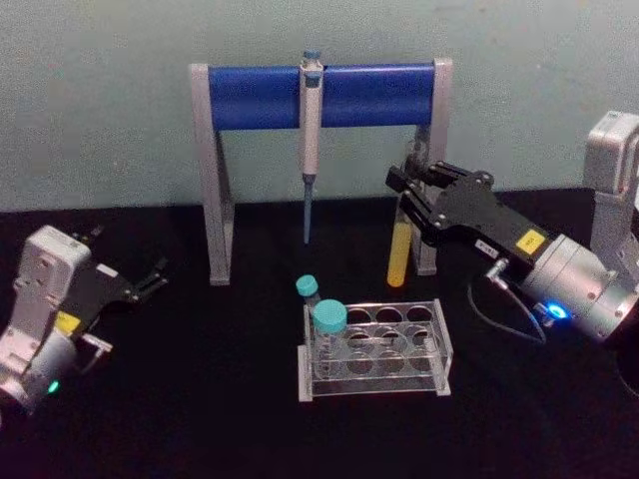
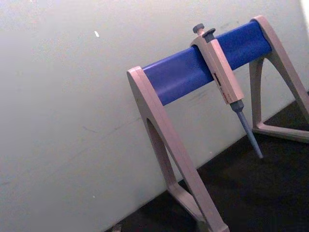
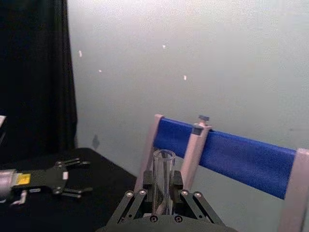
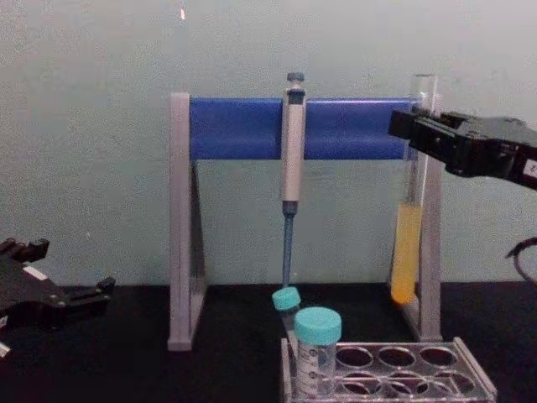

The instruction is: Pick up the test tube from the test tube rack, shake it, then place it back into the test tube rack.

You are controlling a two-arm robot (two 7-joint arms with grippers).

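**Head view.** Right fingers (image 1: 424, 210): clenched on the tube (image 1: 398, 255) near its open top. The tube is upright, off the rack (image 1: 440, 345), up behind its right end and in front of the stand's (image 1: 250, 96) right leg. I judge the high grip keeps my hold clear of the liquid and the rack holes. Left fingers (image 1: 152, 286): released, parked low at the left of the worktop (image 1: 200, 399), well apart from the job. Two capped tubes (image 1: 329, 319) fill the rack's left end.

**Left wrist view.** Stand (image 2: 188, 75) and pipette (image 2: 223, 77); not in use.

**Right wrist view.** Tube (image 3: 163, 176) mouth up between my right fingers (image 3: 147, 189). Uncapped, so I judge upright is needed to keep the liquid in. Left fingers (image 3: 77, 164) spread, empty.

**Chest view.** Tube (image 4: 408, 243) hangs with its round bottom above the rack (image 4: 470, 383). Right fingers (image 4: 411, 130) clamp above the yellow fill. I judge it lifted; shake and return are outstanding.
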